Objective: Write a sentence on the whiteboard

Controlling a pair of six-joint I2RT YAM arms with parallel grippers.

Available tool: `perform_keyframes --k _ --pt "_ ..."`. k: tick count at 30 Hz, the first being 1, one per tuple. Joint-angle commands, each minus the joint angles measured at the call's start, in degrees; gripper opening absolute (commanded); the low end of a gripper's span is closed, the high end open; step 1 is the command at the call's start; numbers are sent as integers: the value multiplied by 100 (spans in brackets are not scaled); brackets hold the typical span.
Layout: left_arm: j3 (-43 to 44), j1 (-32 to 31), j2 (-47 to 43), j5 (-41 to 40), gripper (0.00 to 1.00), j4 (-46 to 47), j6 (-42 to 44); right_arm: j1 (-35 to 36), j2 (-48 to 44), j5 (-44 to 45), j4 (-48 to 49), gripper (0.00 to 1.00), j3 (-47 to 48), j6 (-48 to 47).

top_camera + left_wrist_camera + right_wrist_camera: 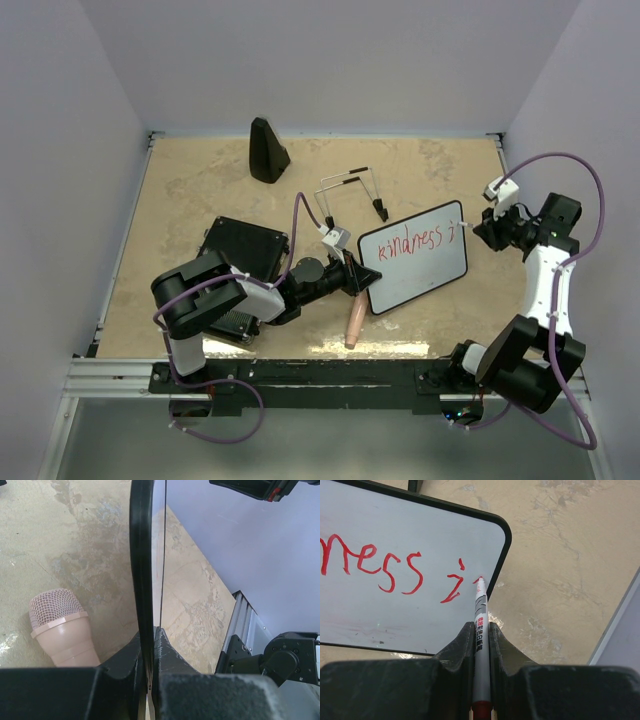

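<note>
Tan mottled table [200, 190]: small black-framed whiteboard [415, 262] sits three o'clock of centre, left tool [360, 280] clamped on its nine o'clock edge. Right tool [481, 632] pinches a grey red-tipped marker [479, 602] (tip near the rim); I'd press lightly, strokes short.

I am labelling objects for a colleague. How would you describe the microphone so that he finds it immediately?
On the beige table, look near the middle of its front edge. The microphone lies just in front of the whiteboard corner held by the left gripper. It alone is pale pink, with a mesh head; its neighbours are black or white.
</note>
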Motion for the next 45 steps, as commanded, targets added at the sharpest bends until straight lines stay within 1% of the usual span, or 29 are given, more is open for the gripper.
perform_keyframes --k 1,7,13,19,22,28,33,37,41,45 --pt "25 -34 138 200 0 -69 348 -41 88 -174 234 0 87 114" --pt "43 -34 164 209 0 -60 356 -32 167 -341 -160 0 122 -202" --pt "60 -26 199 226 0 -60 348 -32 202 -490 -635 0 122 -738" --pt "52 -26 182 226 0 -60 356 -32 211 -464 -742 0 122 -871" --pt "43 -17 173 217 0 -69 356 -32 185 -298 -655 0 78 -845" --pt "25 -17 146 209 0 -69 356 -32 -35 221 -75 0 -124 -353" --pt "16 -17 146 209 0 -52 348 -32 97 336 -135 0 -133 -422" --pt "16 -17 146 217 0 -43 348 -41 185 275 -477 0 -133 -712" --pt "34 -17 181 235 0 -8 321 -32 334 -24 -917 0 -63 -1168" --pt "51 -8 190 252 0 1 304 -32 299 -296 -1119 0 -1 -1292"
